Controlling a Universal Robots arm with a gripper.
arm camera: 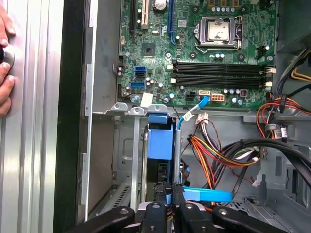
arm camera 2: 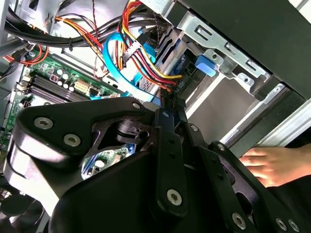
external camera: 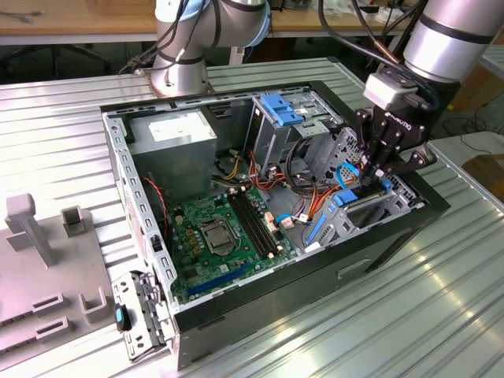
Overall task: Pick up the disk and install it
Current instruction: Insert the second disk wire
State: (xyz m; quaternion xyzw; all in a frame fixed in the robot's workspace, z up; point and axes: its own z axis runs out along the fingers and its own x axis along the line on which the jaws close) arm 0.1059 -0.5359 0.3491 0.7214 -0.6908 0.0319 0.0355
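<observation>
so the gripper (external camera: pixel 370 175) is down inside the open pc case (external camera: pixel 236 315), at the drive bay end on the exterior view's right. the disk (arm camera: pixel 160 141) in its blue carrier is sitting edge-on in the grey metal drive cage (external camera: pixel 378 209), and in the first wrist view the 2 fingers (arm camera: pixel 167 194) are pinched close together right at its near edge, so it looks like they're closed on the disk's thin edge, with barely any gap. in the second wrist view the same black fingers (arm camera 2: pixel 167 109) reach into a tangle of red, yellow and blue cables (arm camera 2: pixel 141 58) next to the cage. the green motherboard (external camera: pixel 216 232) lies flat on the case floor, well apart from the gripper. a person's hand (arm camera 2: pixel 274 165) rests on the ribbed metal table (external camera: pixel 394 315) just outside the case wall; fingertips of a hand (arm camera: pixel 5 63) show in the first wrist view too.
</observation>
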